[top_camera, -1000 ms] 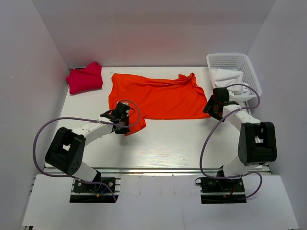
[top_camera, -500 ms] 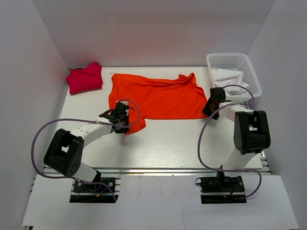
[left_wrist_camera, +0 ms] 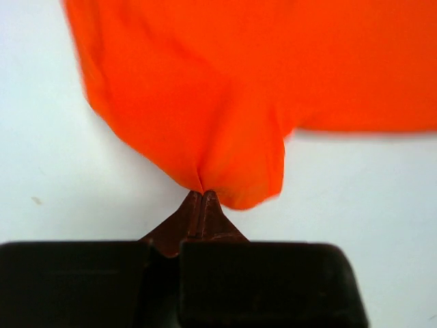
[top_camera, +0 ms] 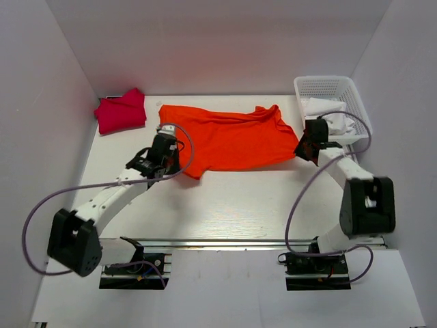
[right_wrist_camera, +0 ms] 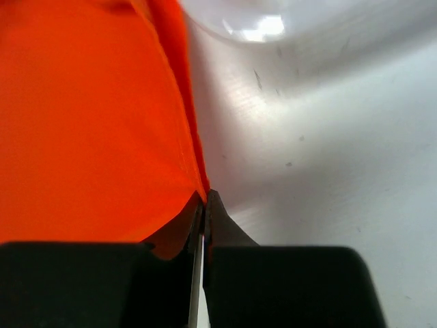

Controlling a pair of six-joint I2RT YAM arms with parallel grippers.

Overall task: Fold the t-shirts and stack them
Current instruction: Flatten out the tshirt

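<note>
The bright orange t-shirt (top_camera: 229, 137) lies spread across the middle of the white table. My left gripper (top_camera: 164, 152) is shut on its near-left corner, and the pinched fabric (left_wrist_camera: 205, 157) bunches right at the fingertips (left_wrist_camera: 201, 198). At the shirt's near-right edge my right gripper (top_camera: 305, 149) is shut on the hem (right_wrist_camera: 194, 157), which runs up from between its fingertips (right_wrist_camera: 203, 197). A crimson-pink t-shirt (top_camera: 121, 111) lies folded in the far-left corner, away from both grippers.
A white mesh basket (top_camera: 334, 87) with white cloth (top_camera: 328, 113) in it stands at the far right, just behind my right arm. White walls close in the table on the left, back and right.
My left gripper has carried the orange shirt's near-left corner up and away from me, lifting that flap off the table. My right gripper went from open to shut on the shirt's right edge.
</note>
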